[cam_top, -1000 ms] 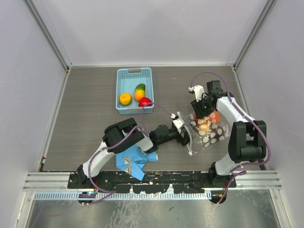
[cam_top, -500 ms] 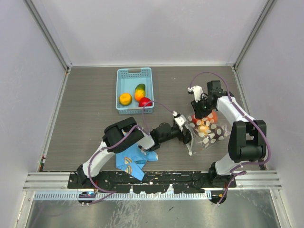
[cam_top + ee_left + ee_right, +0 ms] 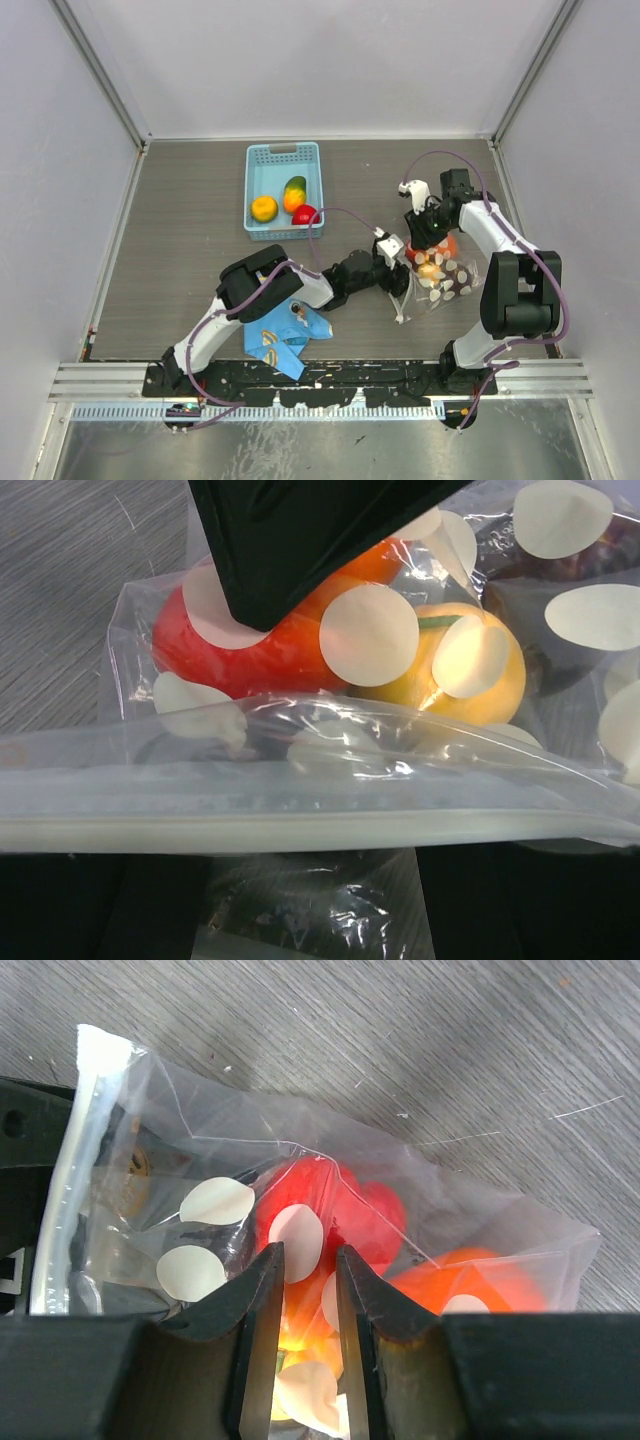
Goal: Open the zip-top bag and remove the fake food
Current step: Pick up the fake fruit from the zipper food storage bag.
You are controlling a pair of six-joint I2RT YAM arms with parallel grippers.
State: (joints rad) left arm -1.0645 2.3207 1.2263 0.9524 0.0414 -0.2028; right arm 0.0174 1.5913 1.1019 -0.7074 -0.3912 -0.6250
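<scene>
Bulging crinkly zip-top bag (image 3: 300, 805), glossy fake food (image 3: 255, 665)

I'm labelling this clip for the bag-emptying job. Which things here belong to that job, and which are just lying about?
Belongs to the job: zip-top bag; fake food inside it; blue basket, holding three more pieces.
Lying about: blue printed cloth.

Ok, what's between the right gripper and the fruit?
Only the plastic film of the bag. In the right wrist view, the right gripper pinches that dotted film, and the red fruit sits just behind it, inside.
</scene>
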